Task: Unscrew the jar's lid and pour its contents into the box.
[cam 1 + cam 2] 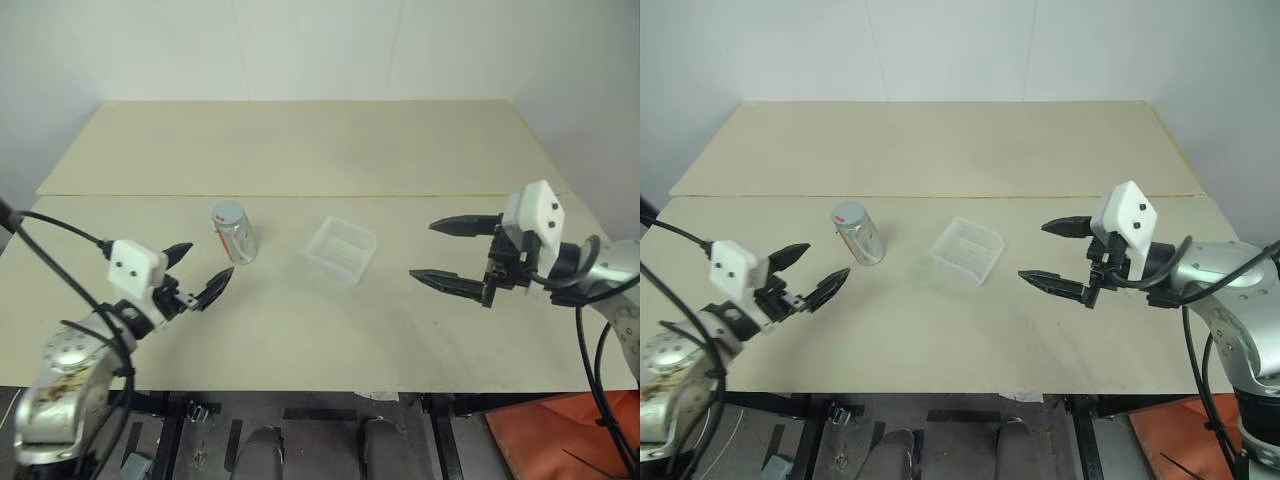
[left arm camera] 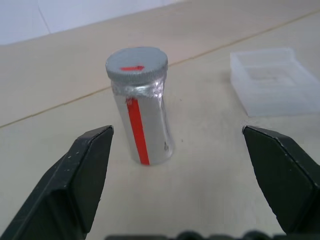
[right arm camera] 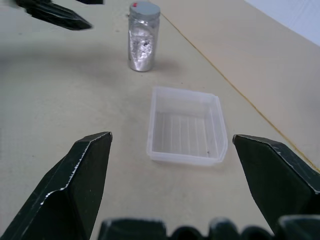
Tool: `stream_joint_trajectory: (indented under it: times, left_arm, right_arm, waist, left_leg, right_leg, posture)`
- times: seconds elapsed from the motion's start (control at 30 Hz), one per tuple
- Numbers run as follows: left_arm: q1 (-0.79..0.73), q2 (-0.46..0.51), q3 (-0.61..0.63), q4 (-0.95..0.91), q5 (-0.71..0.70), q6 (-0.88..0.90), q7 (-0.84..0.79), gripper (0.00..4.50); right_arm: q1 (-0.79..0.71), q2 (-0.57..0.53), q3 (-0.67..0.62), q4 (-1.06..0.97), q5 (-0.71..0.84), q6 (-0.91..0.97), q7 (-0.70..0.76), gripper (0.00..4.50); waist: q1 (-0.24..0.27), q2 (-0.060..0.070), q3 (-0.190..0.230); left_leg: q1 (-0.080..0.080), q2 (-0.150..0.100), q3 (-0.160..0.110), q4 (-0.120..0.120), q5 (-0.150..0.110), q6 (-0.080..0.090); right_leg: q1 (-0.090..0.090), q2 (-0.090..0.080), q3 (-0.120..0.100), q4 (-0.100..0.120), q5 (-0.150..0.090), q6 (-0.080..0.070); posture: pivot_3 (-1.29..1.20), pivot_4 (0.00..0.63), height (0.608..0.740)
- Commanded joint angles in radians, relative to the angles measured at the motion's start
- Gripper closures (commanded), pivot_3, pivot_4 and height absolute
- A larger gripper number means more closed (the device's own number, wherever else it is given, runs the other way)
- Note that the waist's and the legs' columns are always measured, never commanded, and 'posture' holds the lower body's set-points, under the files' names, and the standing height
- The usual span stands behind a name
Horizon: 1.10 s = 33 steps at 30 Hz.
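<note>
One jar with its grey lid on and one clear box are facing you; left gripper and right gripper are gaping wide, holding nothing.

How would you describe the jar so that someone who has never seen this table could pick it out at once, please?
On the wide beige table, look toward the robot's left side, just ahead of the left gripper. There the jar stands upright, a little apart from the clear plastic box to its right. It is the only tall, silvery cylinder, with a red stripe down its side and a grey lid still on.
</note>
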Motion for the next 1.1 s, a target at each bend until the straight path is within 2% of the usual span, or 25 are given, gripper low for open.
stream_joint_trajectory:
  times: [0.03,0.17,0.6,1.1]
  left_arm:
    - [-0.032,-0.028,-0.036,0.02,0.046,-0.054,0.041,0.01]
    - [-0.081,-0.064,-0.049,0.084,0.082,-0.089,0.084,0.01]
    - [-0.229,-0.038,-0.078,0.371,0.116,-0.236,-0.011,0.01]
    - [-0.429,-0.152,-0.153,0.714,0.182,-0.445,-0.015,0.01]
  right_arm:
    - [-0.023,-0.001,-0.024,-0.047,0.017,-0.017,-0.002,0.0]
    - [-0.027,-0.003,-0.026,-0.067,0.021,-0.011,-0.01,0.0]
    - [-0.008,-0.009,-0.052,-0.127,0.045,0.006,-0.045,0.0]
    - [-0.006,-0.015,-0.075,-0.145,0.102,0.04,-0.053,0.0]
  waist:
    - [-0.002,0.0,0.0]
    - [0.001,0.0,0.0]
    - [0.001,0.0,0.0]
    - [0.001,0.0,0.0]
  left_leg:
    - [0.0,0.0,0.0,0.0,0.0,0.0]
    - [0.0,0.0,0.0,0.0,0.0,0.0]
    - [0.0,0.0,0.0,0.0,0.0,0.0]
    - [0.0,-0.001,-0.001,0.001,0.0,0.0]
  right_leg:
    - [0.0,0.0,0.0,0.0,0.0,0.0]
    - [0.0,0.0,0.0,0.0,0.0,0.0]
    - [0.0,0.0,0.0,0.0,0.0,0.0]
    - [0.0,0.0,0.0,0.0,0.0,0.0]
  posture:
    - [0.0,0.15,0.74]
    - [0.0,0.15,0.74]
    - [0.0,0.15,0.74]
    - [0.0,0.15,0.74]
